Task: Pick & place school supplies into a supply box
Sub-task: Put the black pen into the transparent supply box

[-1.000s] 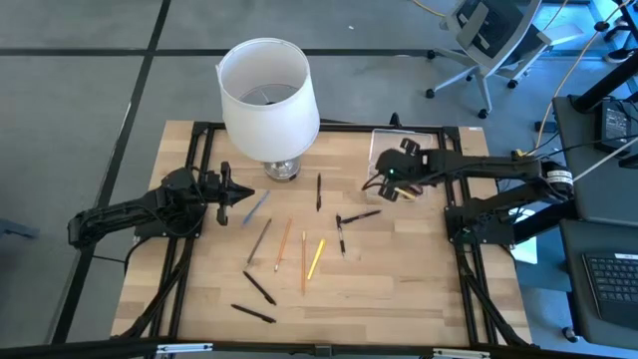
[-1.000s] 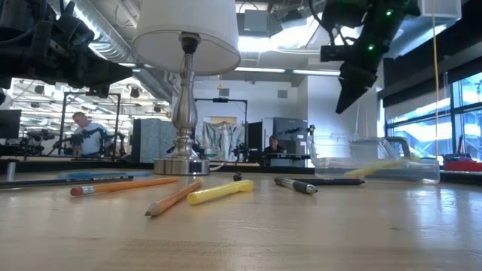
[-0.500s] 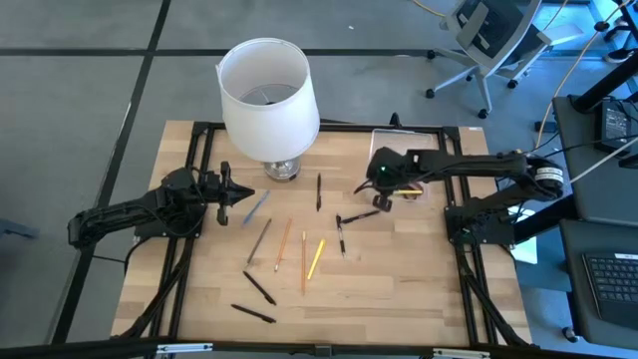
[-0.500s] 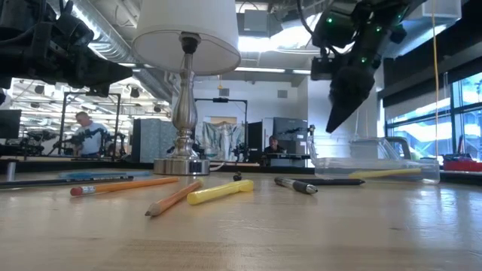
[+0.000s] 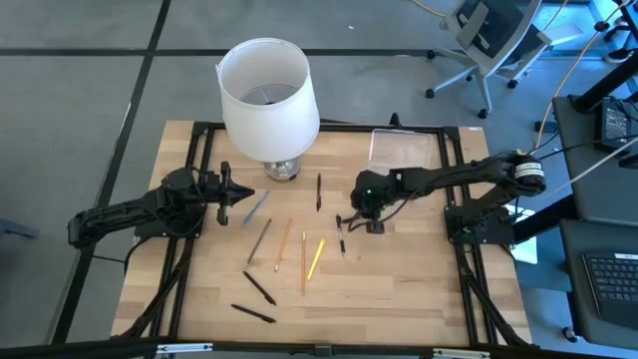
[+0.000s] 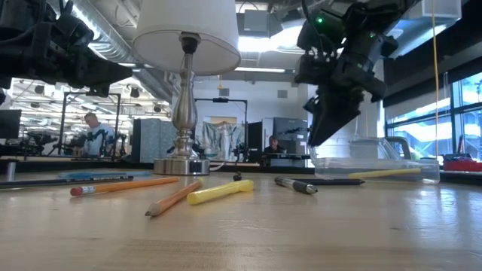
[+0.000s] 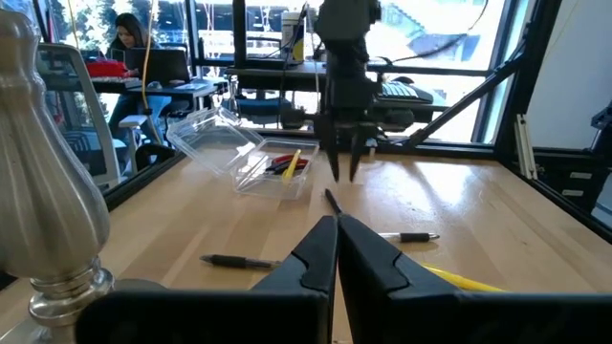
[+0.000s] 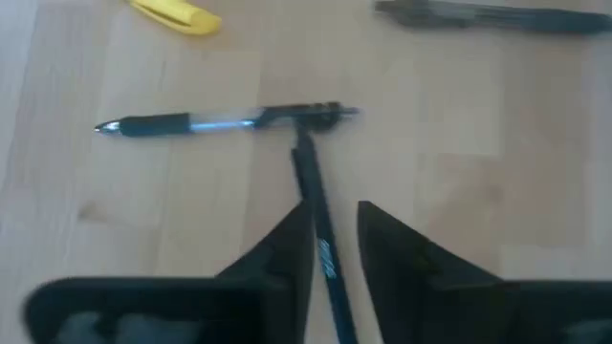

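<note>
Since 1 s ago, my right end effector (image 5: 373, 223) moved off supply box (image 5: 404, 148) to mid-worktop, fingers parted astride black pen (image 8: 320, 234). Left end effector (image 5: 242, 194): closed, empty, parked by lamp (image 5: 269, 95).

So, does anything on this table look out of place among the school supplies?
Yes: a tall lamp with a white cylindrical shade and silver metal base stands at the wooden table's far edge. It is no school supply and dwarfs the loose pens.
</note>
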